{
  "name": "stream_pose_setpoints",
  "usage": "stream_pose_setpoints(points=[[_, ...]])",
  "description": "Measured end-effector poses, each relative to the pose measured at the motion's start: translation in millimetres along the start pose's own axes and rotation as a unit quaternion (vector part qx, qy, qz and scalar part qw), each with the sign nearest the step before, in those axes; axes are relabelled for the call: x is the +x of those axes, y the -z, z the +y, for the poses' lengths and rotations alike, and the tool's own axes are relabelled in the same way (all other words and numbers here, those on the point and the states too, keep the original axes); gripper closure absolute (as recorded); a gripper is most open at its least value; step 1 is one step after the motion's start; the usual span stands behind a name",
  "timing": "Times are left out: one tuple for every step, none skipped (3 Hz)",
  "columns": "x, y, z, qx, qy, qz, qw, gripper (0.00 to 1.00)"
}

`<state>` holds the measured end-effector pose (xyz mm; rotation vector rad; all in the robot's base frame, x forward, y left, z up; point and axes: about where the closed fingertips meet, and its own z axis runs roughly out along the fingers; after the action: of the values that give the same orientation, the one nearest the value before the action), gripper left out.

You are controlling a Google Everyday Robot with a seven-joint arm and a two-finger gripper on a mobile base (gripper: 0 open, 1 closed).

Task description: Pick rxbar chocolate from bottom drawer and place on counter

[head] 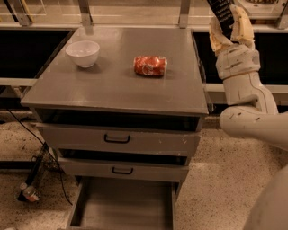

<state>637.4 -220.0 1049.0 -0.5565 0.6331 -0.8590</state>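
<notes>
A grey counter (pixel 112 87) stands above the open bottom drawer (pixel 126 204). Just past the counter's right edge, near its far right corner, the upturned gripper (pixel 227 23) pinches the black rxbar chocolate (pixel 221 10), its upper end cut off.

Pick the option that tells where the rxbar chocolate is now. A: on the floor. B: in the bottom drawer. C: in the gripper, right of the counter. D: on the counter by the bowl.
C: the rxbar chocolate sticks up from the gripper, which is shut on it, raised beyond the right edge of the counter.
</notes>
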Motion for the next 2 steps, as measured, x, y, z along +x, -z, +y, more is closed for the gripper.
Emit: stream_pose_setpoints(points=[[-21, -5, -2, -0.011, -0.060, -0.026, 0.9978, 1.00], [-40, -9, -5, -0.025, -0.139, -0.040, 0.9892, 1.00]])
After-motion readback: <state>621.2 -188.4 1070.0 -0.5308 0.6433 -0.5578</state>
